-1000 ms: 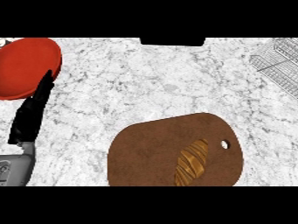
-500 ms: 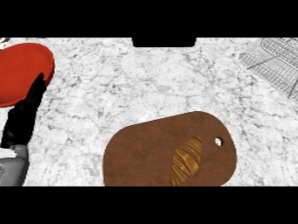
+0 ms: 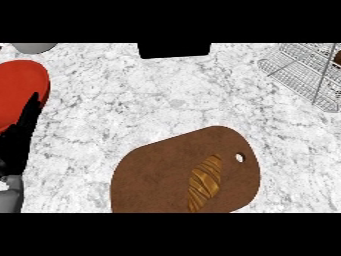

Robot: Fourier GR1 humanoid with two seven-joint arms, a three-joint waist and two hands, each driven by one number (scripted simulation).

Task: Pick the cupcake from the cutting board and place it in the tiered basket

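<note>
Well right of left robot hand (image 3: 14, 145), cupcake (image 3: 205, 182)

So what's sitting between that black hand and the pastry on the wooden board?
Nothing stands there. In the head view, only bare marble counter and brown cutting board lie between the left hand and the pastry.

We find the cutting board (image 3: 165, 175) at the counter's (image 3: 165, 95) near edge, a little right of middle, with the pastry (image 3: 205, 182) lying on its right half, just left of the board's hanging hole. At the far right corner stands the tiered basket (image 3: 306, 72), well apart from the board; a plate (image 3: 10, 95) lies at the left edge. Our left hand (image 3: 14, 145) shows at the near left, fingers overlapping the plate's rim.
</note>
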